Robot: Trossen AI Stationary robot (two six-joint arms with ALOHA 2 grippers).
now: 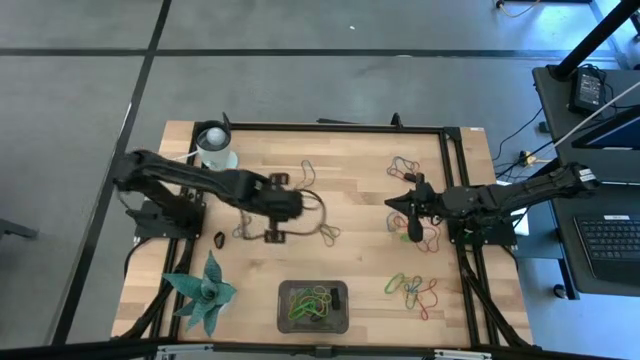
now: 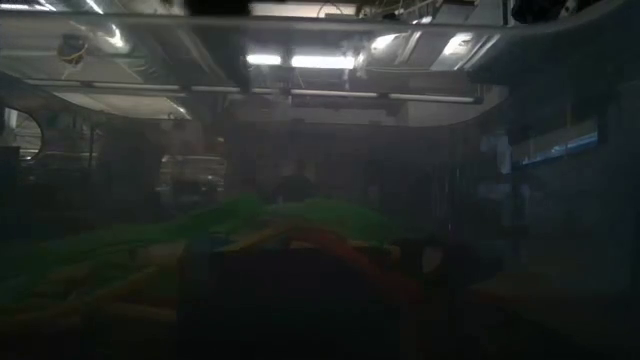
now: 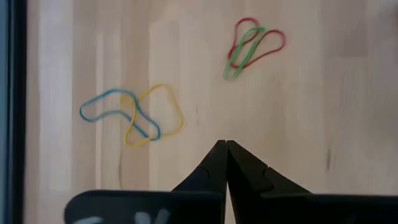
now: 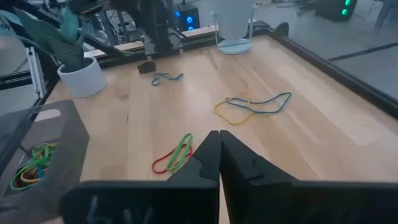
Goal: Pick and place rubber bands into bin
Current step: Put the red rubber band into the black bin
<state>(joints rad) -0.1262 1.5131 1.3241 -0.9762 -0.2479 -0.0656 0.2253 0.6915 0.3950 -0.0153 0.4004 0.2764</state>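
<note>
Loose rubber bands (image 1: pixel 412 291) lie in several small heaps on the counter (image 1: pixel 360 210): one heap at the right front, one at the right rear, one near the middle. From the left wrist a blue and a yellow band (image 3: pixel 134 115) overlap, with a red and a green one well apart from them. More bands, mostly green, already lie in the bin (image 1: pixel 313 306), which sits at the counter's front edge near the middle.

The left gripper (image 1: pixel 272 236) hangs over the middle, jaws clenched on nothing. The right gripper (image 1: pixel 415 232) hovers at the right side, jaws likewise clenched and empty.

One white cup (image 1: pixel 215 146) stands at the left rear, one potted plant (image 1: pixel 204 291) at the left front. The counter is pale wood on a grey floor.
</note>
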